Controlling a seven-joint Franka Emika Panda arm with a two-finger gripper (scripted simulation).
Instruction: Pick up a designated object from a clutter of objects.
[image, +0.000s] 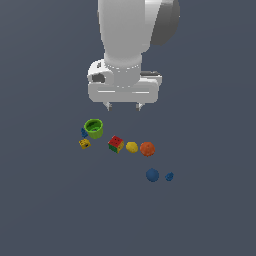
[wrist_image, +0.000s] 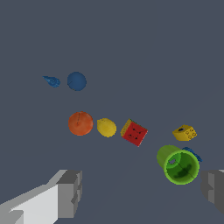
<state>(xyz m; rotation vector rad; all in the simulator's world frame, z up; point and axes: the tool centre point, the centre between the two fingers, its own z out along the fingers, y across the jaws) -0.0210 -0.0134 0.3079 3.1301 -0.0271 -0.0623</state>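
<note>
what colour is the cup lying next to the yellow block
Bright green, inside and out. The cup shows best in the wrist view, beside the yellow block.

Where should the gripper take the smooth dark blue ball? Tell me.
Probably across the middle of the dark blue ball, from straight above. It is round, so no side is better, but keep the fingers off the lumpy blue piece beside it.

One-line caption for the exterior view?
Open hand hovers above toy clutter, dark blue ball untouched beside orange ball.
</note>
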